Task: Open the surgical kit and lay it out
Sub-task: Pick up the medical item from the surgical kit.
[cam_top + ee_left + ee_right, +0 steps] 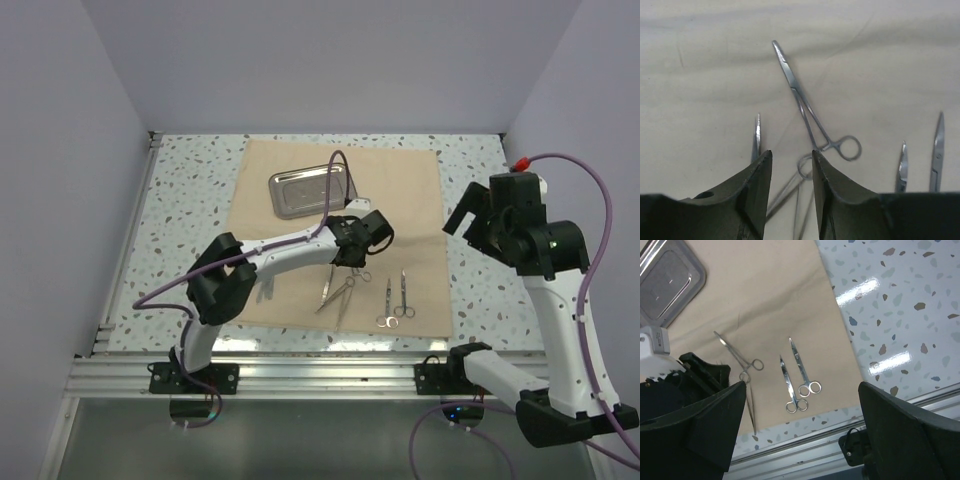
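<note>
The beige cloth [400,200] lies spread flat with the steel tray [310,190] on its far left part. Near its front edge lie ring-handled forceps [805,107], thin tweezers [750,410] and two pairs of scissors [388,300] [403,295]. My left gripper [791,152] hovers low over the forceps rings, open partway, with nothing between its fingers. A thin silver tip [757,135] shows just beyond its left finger. My right gripper [802,384] hangs wide open and empty, raised to the right of the cloth [780,300], looking down on the scissors [790,385].
The speckled tabletop [190,200] borders the cloth on both sides. A metal rail [330,370] runs along the near edge. Grey walls close in the left, right and back. The left arm [270,250] stretches across the cloth's front left.
</note>
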You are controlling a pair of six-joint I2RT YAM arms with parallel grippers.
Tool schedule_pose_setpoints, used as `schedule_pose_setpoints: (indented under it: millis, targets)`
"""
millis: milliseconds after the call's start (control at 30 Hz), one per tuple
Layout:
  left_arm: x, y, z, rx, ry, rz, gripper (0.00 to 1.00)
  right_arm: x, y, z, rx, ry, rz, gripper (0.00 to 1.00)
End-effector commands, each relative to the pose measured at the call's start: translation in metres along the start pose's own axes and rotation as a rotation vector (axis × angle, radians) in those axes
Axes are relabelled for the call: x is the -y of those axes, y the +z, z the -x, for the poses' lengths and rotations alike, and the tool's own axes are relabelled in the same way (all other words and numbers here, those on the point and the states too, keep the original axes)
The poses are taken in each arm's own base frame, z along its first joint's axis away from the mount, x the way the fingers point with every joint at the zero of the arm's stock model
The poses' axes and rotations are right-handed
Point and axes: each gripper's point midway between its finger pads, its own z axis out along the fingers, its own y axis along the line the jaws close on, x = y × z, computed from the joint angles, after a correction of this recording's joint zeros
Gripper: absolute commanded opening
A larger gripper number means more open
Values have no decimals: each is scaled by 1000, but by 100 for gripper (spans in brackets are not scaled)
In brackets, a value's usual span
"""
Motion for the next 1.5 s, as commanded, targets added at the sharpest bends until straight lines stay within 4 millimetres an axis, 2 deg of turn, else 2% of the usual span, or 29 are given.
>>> schedule_pose_setpoints:
  millis: [0,133,300,467,667,900,1167,1267,1300,1367,1400,1467]
  targets:
    - [-13,18,12,11,-31,58,42,-3,1,4,2,-8,2,98]
    - [-14,38,21,9,-33,49,42,-4,4,7,3,-21,-11,98]
    - [-3,55,29,7,-20,28,41,-4,9,9,-2,-31,-32,98]
    - [8,55,44,26,-34,-7,41,-4,19,6,-22,-42,-51,98]
    - [12,48,51,24,-61,-36,40,-6,27,4,-40,-56,-60,98]
    - [7,65,36,-23,-61,16,40,-12,31,4,-42,-76,-53,98]
    - [14,90,20,-67,-71,24,38,-15,30,-1,-41,-132,-53,98]
    - [14,96,15,-87,-79,30,32,-16,28,0,-32,-155,-57,99]
    - [15,98,14,-91,-85,27,16,-17,28,-1,-31,-165,-54,98]
    - [15,101,8,-112,-95,23,3,-18,27,0,-25,-175,-58,98]
    - [16,101,7,-117,-96,14,0,-19,27,0,-24,-187,-58,98]
    - [18,100,7,-116,-101,6,0,-20,26,2,-12,-197,-61,98]
